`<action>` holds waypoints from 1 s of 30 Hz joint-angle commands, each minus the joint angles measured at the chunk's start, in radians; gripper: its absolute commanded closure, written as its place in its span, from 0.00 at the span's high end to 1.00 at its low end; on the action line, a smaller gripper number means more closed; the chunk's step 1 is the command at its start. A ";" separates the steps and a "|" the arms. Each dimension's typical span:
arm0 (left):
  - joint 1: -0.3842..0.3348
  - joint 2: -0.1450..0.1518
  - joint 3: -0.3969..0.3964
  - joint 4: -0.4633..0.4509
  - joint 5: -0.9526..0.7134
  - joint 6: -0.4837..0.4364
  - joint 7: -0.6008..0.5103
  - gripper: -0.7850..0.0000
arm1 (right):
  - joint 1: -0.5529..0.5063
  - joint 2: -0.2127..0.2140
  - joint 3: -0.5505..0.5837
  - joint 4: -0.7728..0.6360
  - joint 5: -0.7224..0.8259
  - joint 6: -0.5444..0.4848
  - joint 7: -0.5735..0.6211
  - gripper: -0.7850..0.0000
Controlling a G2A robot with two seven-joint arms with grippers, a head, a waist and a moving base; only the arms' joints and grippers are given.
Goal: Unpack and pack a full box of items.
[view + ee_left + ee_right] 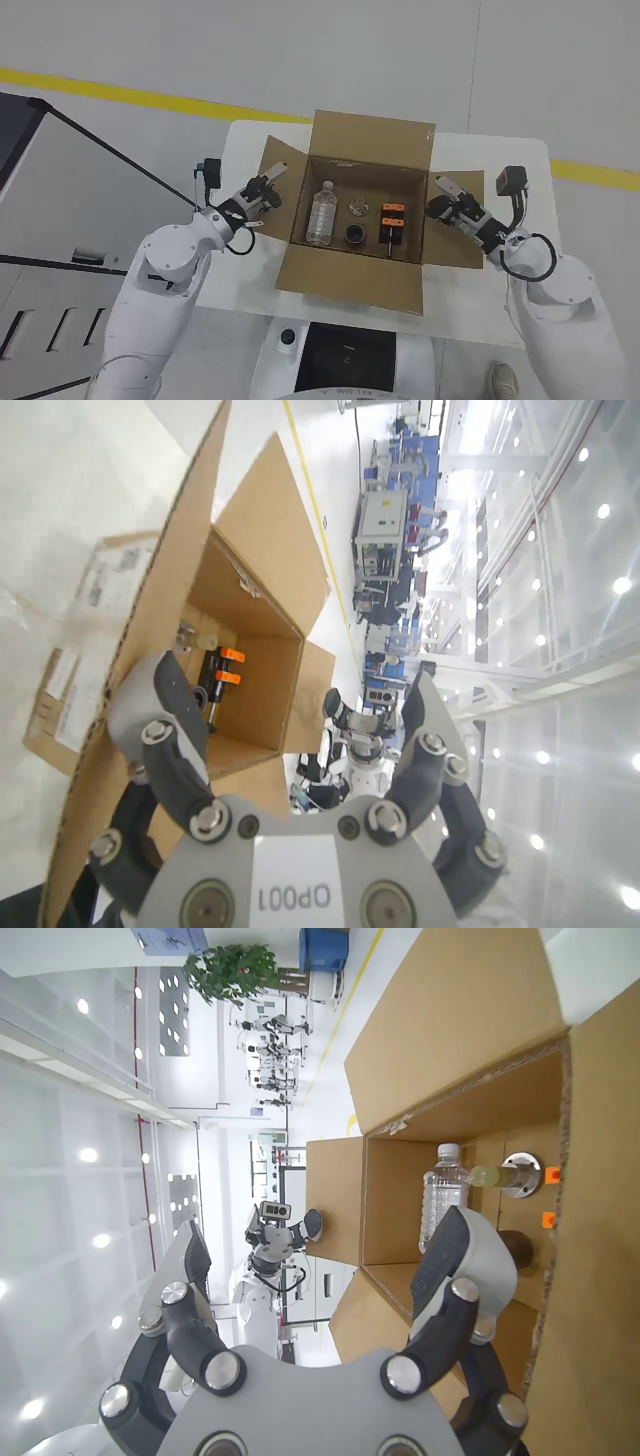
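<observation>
An open cardboard box [355, 275] stands in the middle of the white table, all flaps folded out. Inside lie a clear water bottle [321, 212] [442, 1190], a small metal flanged part [358, 208] [520, 1174], a dark round piece [354, 234] and a black tool with orange clips [391, 222] [222, 674]. My left gripper [264, 190] [295, 692] hovers open over the box's left flap [275, 178]. My right gripper [443, 205] [325, 1248] hovers open over the right flap [455, 225]. Neither holds anything.
The white table [500, 160] has bare room beyond and to both sides of the box. A yellow floor line [120, 95] runs behind the table. The box's far flap [375, 135] is folded outward at the back.
</observation>
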 commanded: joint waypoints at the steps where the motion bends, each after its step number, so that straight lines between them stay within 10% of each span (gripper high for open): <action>1: 0.009 0.004 -0.013 0.013 0.042 -0.013 0.006 1.00 | -0.016 0.001 0.017 -0.003 0.013 0.002 -0.014 1.00; 30: 0.003 -0.002 0.119 0.121 0.051 -0.018 0.006 1.00 | 0.031 0.002 -0.040 0.208 0.019 0.091 -0.078 1.00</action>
